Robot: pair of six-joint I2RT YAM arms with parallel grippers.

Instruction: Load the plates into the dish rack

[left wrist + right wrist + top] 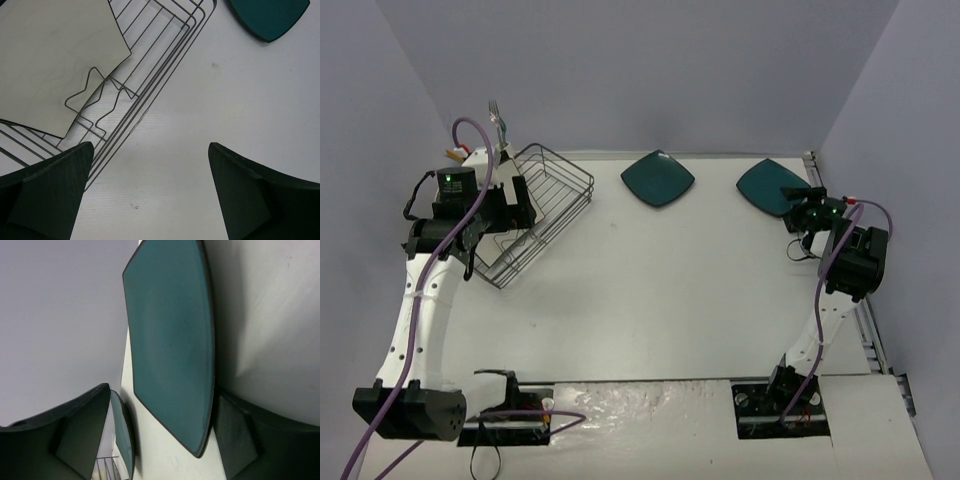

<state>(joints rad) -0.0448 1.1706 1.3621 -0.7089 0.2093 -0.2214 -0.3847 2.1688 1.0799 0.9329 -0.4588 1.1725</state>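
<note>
Over a white bench [650,290], the left fingers [47,197] are held spread above the edge of the dish rack [542,200]; its long axis is set diagonally, one white square plate [55,55] leaned inside. The right fingers [75,440] are spread astride a corner of a flat teal plate [170,340]; a second teal plate [658,178] is set well apart, bench open nearer.

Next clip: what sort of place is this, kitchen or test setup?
Probably a lab test cell: a white table boxed in by plain walls, robot arms bolted on, with a dish rack and teal plates as props.
</note>
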